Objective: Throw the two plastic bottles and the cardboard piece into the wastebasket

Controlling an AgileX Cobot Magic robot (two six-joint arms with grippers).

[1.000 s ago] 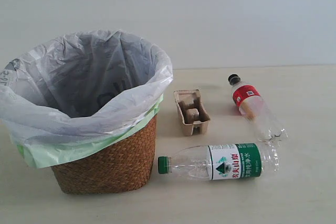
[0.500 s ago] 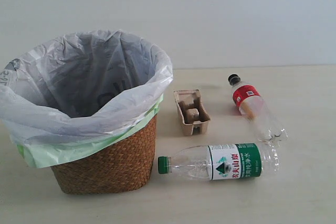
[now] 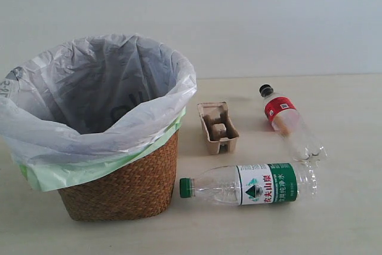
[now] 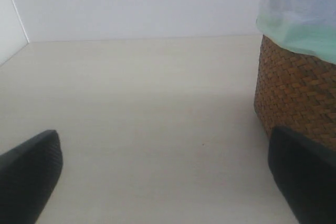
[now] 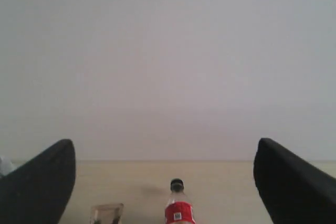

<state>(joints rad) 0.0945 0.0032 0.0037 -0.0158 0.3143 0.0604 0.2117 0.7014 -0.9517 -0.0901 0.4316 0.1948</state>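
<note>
Green-capped bottle [image 3: 248,184] and black-capped bottle [image 3: 291,126] lie sideways, clear, seemingly empty.

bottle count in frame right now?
2. The green-cap bottle lies on its side, cap toward the wastebasket. The red-label bottle lies farther back, right of the cardboard tray. The basket's bottom is hidden, so more could be inside.

On the green-capped bottle [image 3: 248,184] we make out Chinese characters, perhaps 农夫山泉; the black-capped bottle [image 3: 292,128] has a red label [image 3: 279,107] we cannot read.
</note>
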